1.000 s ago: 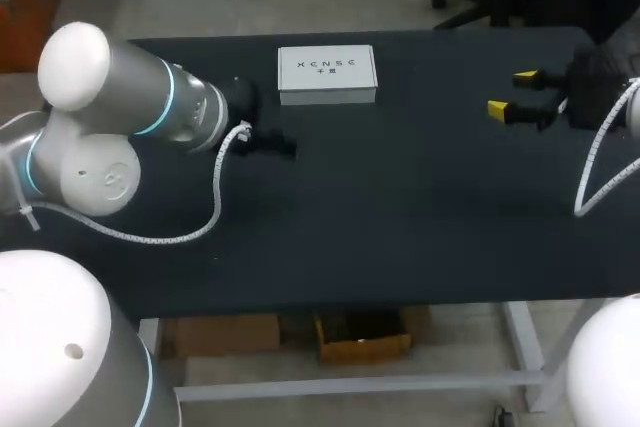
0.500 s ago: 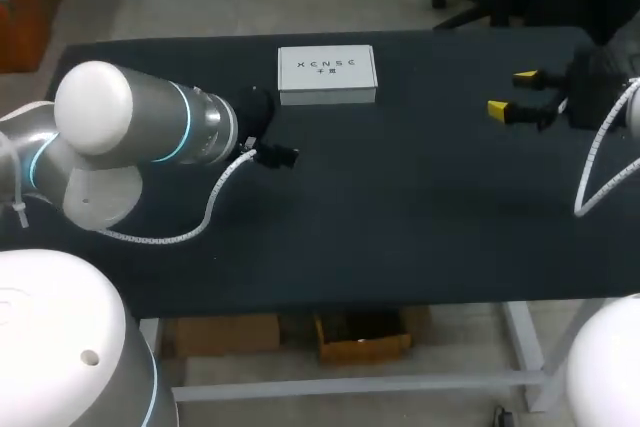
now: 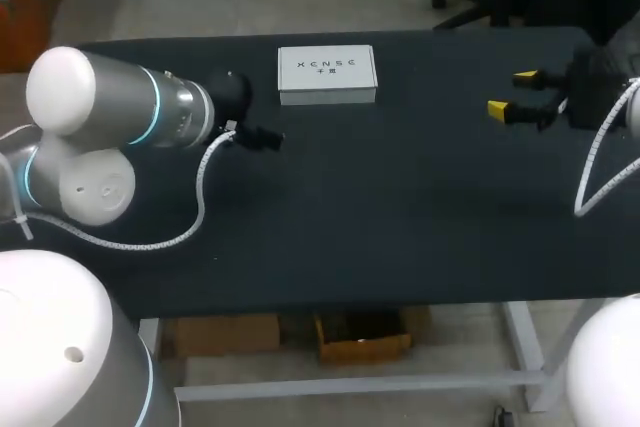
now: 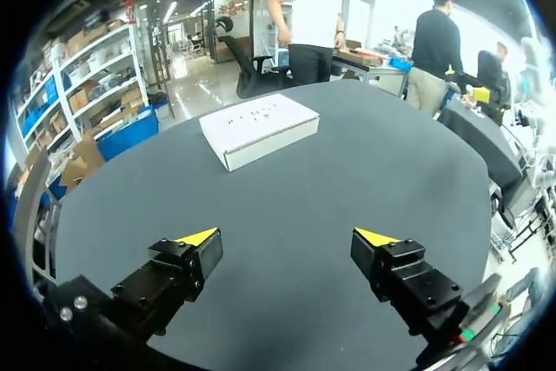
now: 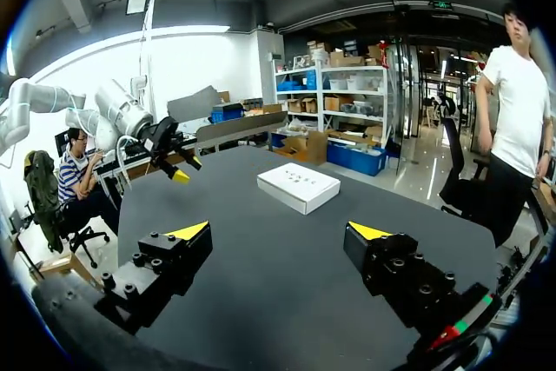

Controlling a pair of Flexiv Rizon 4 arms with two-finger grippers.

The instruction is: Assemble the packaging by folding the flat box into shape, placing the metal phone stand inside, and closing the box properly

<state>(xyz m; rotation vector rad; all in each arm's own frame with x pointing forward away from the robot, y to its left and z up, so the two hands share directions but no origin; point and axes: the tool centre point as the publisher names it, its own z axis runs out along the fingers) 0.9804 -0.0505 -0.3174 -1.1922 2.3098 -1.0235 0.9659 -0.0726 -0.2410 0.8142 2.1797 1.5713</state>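
Black worktop [image 3: 400, 207] in a busy lab carries 1 white box [image 3: 326, 74], lying flat with its lid shut near the far edge, untouched by either arm. No metal phone stand shows in any view, and whether it is already inside the box cannot be told.

The hazards from here are a matter of judgement. The box looks light and low, so a finger arriving off-centre would likely shove it across the smooth surface rather than catch it. A pinch on the lid alone could dent the card or spring a flap. If the 2 arms both reach in from opposite sides, crowding over so small a target could bring them into contact.

The left end effector [image 4: 291, 236] hangs low over the worktop, to the left of the box and nearer the robot. Its 2 yellow-tipped fingers are wide apart, with nothing between them and nothing touched, and the box lies ahead of it. The right end effector [image 3: 512, 93] sits over the worktop's right side, well apart from the box, with its fingers likewise spread wide and empty.
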